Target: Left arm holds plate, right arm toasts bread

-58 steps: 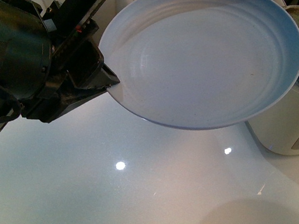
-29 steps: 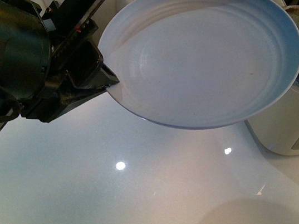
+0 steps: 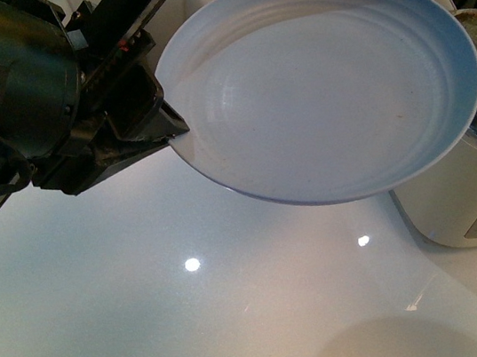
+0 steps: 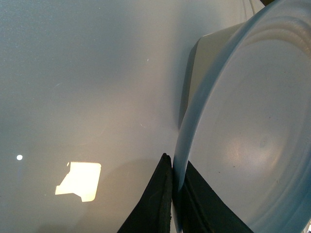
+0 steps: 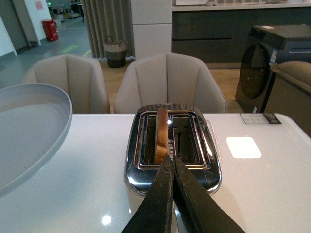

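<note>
The card [image 5: 261,118] on the white table [image 3: 151,317] has print too small to read. The left gripper [image 3: 179,132] clamps the rim of the pale, ringed plate [image 3: 323,85], which is tilted over open tabletop with its far edge near the toaster [image 5: 133,170]. The brown-crusted bread [image 5: 161,133] stands upright in one slot. The right gripper [image 5: 170,158] is pressed closed, its tips beside the bread.

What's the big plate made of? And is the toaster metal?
The plate looks like glazed ceramic, though hard plastic is possible: smooth, pale blue-white, with soft glossy highlights and faint rings. The toaster has a mirror-shiny top, likely chromed metal; its sides look matte white.
</note>
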`<state>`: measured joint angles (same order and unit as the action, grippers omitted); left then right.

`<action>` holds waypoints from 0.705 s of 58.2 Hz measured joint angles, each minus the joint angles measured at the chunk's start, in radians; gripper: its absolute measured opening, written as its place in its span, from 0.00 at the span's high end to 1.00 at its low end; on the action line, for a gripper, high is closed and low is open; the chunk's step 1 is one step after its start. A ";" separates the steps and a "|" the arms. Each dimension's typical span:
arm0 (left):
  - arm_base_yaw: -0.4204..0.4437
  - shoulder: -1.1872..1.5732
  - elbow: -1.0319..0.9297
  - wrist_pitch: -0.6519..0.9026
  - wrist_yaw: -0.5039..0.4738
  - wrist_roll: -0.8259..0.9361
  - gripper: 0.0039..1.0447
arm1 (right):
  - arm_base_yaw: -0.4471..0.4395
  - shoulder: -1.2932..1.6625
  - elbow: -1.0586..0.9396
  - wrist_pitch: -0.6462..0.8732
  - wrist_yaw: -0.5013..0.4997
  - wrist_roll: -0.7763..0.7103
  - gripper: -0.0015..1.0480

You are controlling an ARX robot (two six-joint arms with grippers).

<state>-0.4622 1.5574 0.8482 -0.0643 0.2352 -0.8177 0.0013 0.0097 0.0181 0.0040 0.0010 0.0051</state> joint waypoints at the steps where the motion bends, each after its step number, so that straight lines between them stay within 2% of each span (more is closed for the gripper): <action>1: 0.000 0.000 0.000 0.000 0.000 0.000 0.97 | 0.000 0.000 0.000 -0.001 0.000 0.000 0.98; 41: -0.001 0.000 0.000 0.000 0.000 0.000 0.97 | 0.000 -0.003 0.000 -0.002 0.000 0.000 0.98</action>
<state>-0.4629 1.5574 0.8482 -0.0643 0.2352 -0.8177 0.0013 0.0067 0.0181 0.0017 0.0010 0.0051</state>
